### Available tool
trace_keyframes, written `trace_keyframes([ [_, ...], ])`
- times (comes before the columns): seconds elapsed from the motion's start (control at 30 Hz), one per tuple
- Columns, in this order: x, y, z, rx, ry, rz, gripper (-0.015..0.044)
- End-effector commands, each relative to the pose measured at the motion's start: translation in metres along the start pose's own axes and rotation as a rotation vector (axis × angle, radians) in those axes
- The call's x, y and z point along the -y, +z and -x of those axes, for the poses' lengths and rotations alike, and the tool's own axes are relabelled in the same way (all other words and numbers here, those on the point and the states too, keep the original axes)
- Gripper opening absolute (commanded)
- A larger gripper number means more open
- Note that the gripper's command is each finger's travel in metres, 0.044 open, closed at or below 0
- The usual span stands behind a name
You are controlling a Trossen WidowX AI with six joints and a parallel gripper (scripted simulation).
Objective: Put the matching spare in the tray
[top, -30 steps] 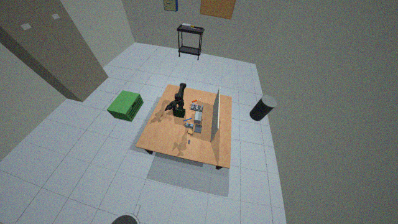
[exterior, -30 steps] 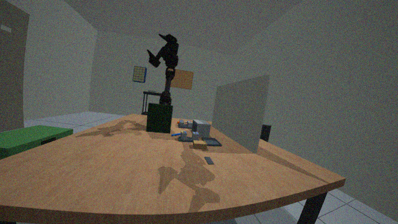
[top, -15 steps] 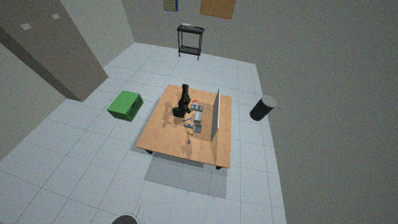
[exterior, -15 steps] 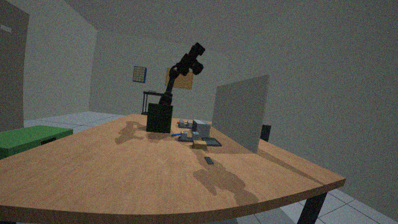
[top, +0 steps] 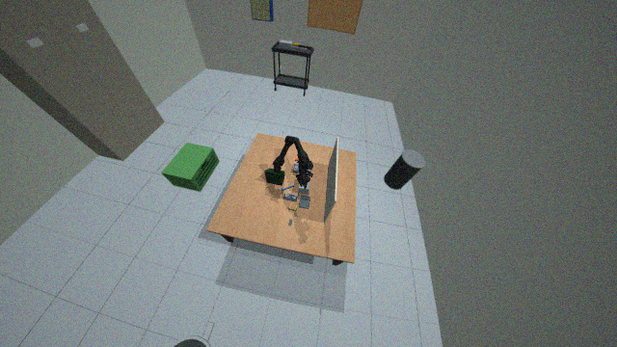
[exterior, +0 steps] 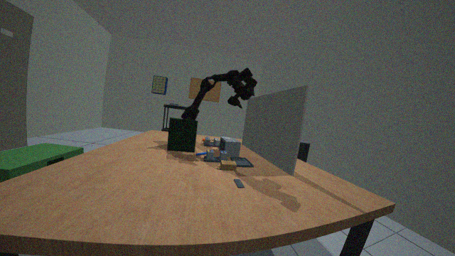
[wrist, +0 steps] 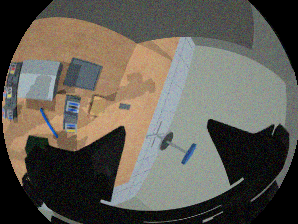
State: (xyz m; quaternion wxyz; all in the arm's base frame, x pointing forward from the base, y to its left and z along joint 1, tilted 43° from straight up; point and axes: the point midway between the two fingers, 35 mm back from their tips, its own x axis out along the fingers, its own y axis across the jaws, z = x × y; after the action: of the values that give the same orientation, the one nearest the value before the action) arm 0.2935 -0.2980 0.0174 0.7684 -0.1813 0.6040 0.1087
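My gripper (top: 304,184) (exterior: 247,101) (wrist: 168,127) is open and empty, high above the table on the panel side. A grey box (exterior: 231,146) (wrist: 40,80) stands on the table, with a dark shallow tray (top: 305,202) (exterior: 244,163) (wrist: 89,77) beside it. A near holder (top: 290,198) (wrist: 71,114) carries small grey units with blue and white marks. A far holder (exterior: 212,144) (wrist: 11,91) carries several more coloured units. Which unit is the mounted one, I cannot tell. No code is readable.
A tall grey panel (top: 333,173) (exterior: 274,128) stands along the right of the workspace. A blue stick (top: 287,188) (exterior: 201,153) (wrist: 49,122), a tan block (exterior: 228,165) (wrist: 97,106) and a small dark piece (top: 290,223) (exterior: 239,183) (wrist: 124,106) lie near the near holder.
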Motion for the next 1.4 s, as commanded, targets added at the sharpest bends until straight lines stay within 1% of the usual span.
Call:
trace_keyframes([
  [0.0,-0.045,0.063,-0.003,0.081,0.241,-0.111,0.0440],
  [0.2,-0.100,0.122,0.006,0.081,0.514,-0.253,0.0440],
  [0.43,-0.165,0.176,0.029,-0.023,0.806,-0.432,0.0440],
  [1.27,-0.168,0.179,0.030,-0.032,0.821,-0.442,0.0440],
  [1.33,-0.177,0.186,0.037,-0.005,0.813,-0.373,0.0440],
  [1.37,-0.188,0.195,0.045,0.029,0.804,-0.287,0.0440],
])
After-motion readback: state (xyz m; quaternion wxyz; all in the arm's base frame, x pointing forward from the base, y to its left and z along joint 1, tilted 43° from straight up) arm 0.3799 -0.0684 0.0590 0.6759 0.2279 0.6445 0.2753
